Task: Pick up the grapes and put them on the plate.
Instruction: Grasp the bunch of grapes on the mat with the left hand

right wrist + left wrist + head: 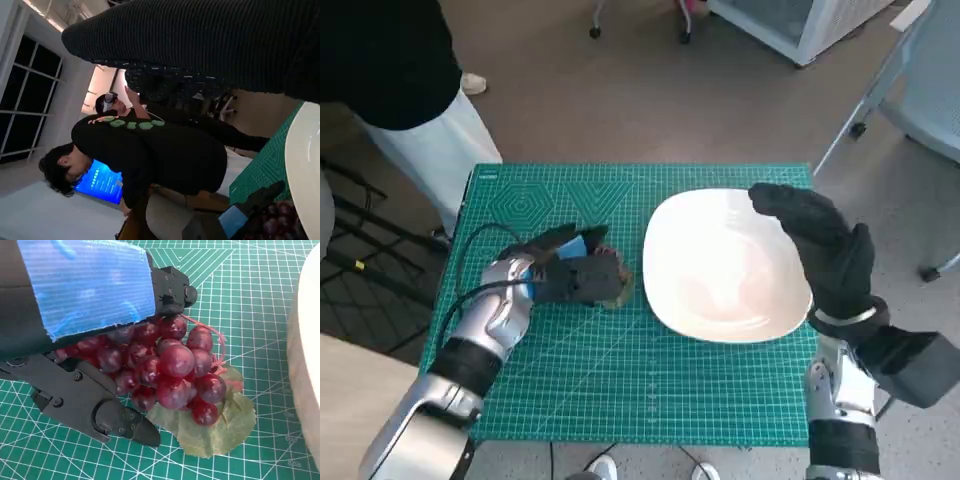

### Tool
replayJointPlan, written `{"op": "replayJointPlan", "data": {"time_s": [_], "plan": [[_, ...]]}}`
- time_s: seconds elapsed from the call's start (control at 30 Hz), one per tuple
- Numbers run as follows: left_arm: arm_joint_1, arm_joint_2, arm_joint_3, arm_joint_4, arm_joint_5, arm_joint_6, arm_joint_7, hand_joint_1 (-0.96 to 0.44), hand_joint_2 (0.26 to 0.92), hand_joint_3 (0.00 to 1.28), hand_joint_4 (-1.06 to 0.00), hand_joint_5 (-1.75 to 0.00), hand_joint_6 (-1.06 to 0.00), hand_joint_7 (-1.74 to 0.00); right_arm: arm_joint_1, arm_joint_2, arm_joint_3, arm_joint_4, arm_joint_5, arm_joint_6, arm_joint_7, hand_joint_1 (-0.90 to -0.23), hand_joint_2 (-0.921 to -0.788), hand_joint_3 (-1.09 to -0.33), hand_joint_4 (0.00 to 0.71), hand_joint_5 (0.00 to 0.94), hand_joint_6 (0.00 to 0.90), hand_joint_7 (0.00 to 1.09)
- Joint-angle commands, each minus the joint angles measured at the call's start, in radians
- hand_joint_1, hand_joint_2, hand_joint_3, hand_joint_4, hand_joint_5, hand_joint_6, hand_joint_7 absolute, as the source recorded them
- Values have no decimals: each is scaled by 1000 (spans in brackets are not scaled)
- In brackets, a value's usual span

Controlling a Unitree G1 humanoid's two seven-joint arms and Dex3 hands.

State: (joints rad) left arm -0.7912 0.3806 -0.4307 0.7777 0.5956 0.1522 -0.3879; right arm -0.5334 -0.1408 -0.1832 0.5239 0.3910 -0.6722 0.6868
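Note:
A bunch of dark red grapes (175, 370) with a green leaf (215, 425) lies on the green cutting mat (620, 380), just left of the white plate (720, 270). My left hand (570, 268) covers the bunch in the head view. In the left wrist view its black fingers (100, 410) stand open around the bunch, and the leaf still touches the mat. The plate's rim (310, 340) is a short way off. My right hand (820, 250), gloved, hovers over the plate's right edge with its fingers apart and nothing in it. The grapes (275, 225) also show in the right wrist view.
A person in a black top and white trousers (430, 130) stands at the mat's far left corner. People appear in the right wrist view. Chair legs (860, 120) stand on the floor at the far right.

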Motion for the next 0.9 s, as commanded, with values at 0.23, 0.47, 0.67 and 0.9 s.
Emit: {"op": "replayJointPlan", "data": {"time_s": [0.23, 0.47, 0.67, 0.9], "plan": [[-21, -22, -32, 83, 0, 3, -23, -339, 712, 2, -19, -6, -221, -18, 30, -3, 4, -9, -3, 18, -5, -479, -921, -632, 166, 3, -1, 339], [-26, -24, -24, 95, -14, -1, -16, -217, 720, 4, -99, -19, -274, -28, 32, 0, 6, -15, -6, 22, -11, -477, -921, -633, 166, 2, -1, 339], [-6, -22, -19, 86, -14, -25, 43, -104, 742, 8, -383, -60, -405, -44, 34, -1, 7, -19, -8, 23, -15, -480, -921, -634, 166, 2, -1, 339], [26, -12, -50, 54, 35, -40, 150, 231, 872, 26, -681, -970, -737, -177, 35, -4, 7, -23, -6, 24, -15, -479, -921, -636, 166, 2, -1, 339]]}}
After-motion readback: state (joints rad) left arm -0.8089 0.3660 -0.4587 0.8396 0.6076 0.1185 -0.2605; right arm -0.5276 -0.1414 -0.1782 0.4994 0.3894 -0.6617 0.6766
